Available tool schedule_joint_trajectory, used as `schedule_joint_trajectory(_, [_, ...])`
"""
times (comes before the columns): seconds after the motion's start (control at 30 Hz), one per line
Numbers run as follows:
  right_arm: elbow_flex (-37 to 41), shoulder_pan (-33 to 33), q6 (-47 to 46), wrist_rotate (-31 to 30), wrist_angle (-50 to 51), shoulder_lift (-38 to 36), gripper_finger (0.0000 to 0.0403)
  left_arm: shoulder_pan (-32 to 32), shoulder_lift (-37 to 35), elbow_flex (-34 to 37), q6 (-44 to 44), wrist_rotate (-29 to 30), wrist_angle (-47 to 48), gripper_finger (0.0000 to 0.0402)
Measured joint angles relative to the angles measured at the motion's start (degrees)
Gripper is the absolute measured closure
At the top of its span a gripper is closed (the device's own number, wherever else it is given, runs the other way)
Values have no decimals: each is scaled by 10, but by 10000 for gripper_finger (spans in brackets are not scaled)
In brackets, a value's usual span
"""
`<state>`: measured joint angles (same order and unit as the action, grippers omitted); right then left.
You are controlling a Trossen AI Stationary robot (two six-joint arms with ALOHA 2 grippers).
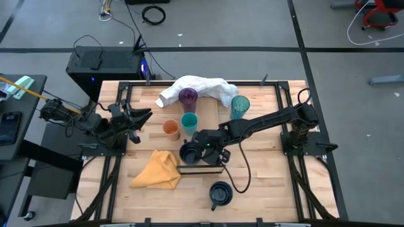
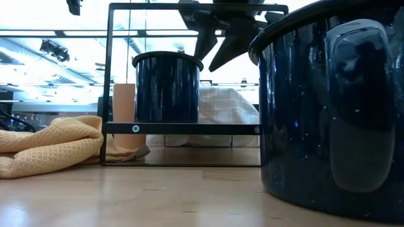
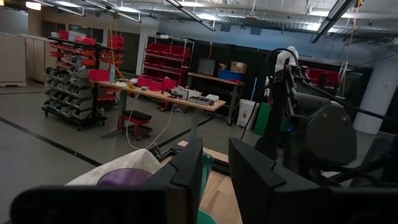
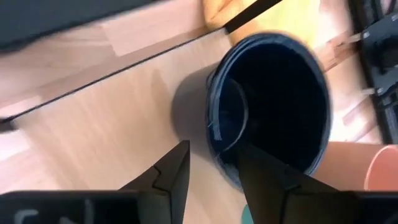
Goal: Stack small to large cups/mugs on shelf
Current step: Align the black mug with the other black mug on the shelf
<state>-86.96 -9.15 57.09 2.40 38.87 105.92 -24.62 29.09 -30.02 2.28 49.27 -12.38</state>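
You're looking at a midway stage: the purple tumbler, the short teal cup and one navy mug (image 1: 190, 153) are sitting on the shelf (image 1: 201, 168), the mug near the end closest to the yellow cloth (image 1: 157, 170). In the low view that mug is standing upright on the shelf's dark rail, w/ the cloth just beside the frame.

The right gripper (image 1: 203, 148) is hanging right over that mug. In the right wrist view its fingers (image 4: 171, 176) are standing apart, straddling the mug's rim but not clamping it, so I'm reading this as a release, not a grip. The mug looks to be resting on its own.

What's left, as far as you can see: the other navy mug (image 1: 220, 193) is sitting on the table on the near side of the shelf, apart from it. The orange cup (image 1: 170, 130) is standing on the table just left of the shelf. The teal tumbler (image 1: 239, 106) is standing near the white cloth, towards the right arm's base. None of these three is on the shelf yet, and nothing is nested yet.

The left gripper (image 1: 137, 118) is waiting at the table's left edge, holding nothing; its fingers (image 3: 186, 180) are showing a narrow gap, partly open
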Motion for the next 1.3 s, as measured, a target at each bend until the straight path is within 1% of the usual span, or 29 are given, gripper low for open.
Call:
schedule_joint_trajectory(0.17, [0, 0, -3, -5, 15, -8, 265, 0, 0, 0, 0, 0, -1, 310])
schedule_joint_trajectory(0.4, [0, 9, 0, -9, 23, -10, 270, 0, 0, 0, 0, 0, -5, 318])
schedule_joint_trajectory(0.6, [0, 22, 1, -10, 35, -33, 272, 0, 0, 0, 0, 0, -6, 313])
schedule_joint_trajectory(0.83, [0, 24, -12, -33, 93, -63, 270, 0, 0, 0, -1, 0, -9, 315])
schedule_joint_trajectory(1.0, [0, 24, -74, -76, 111, -119, 267, 0, 0, 0, -1, 0, -10, 318])
schedule_joint_trajectory(1.1, [0, 27, -151, -99, 111, -166, 269, 0, 0, 0, -1, 0, -13, 314])
schedule_joint_trajectory(1.17, [0, 34, -233, -94, 111, -198, 274, 0, 0, 0, -1, 0, -17, 311])
schedule_joint_trajectory(1.23, [4, 41, -315, -71, 103, -232, 280, 0, 0, 0, -1, 0, -20, 310])
schedule_joint_trajectory(1.3, [21, 46, -375, -57, 77, -269, 288, 0, 0, 0, 0, 0, -21, 312])
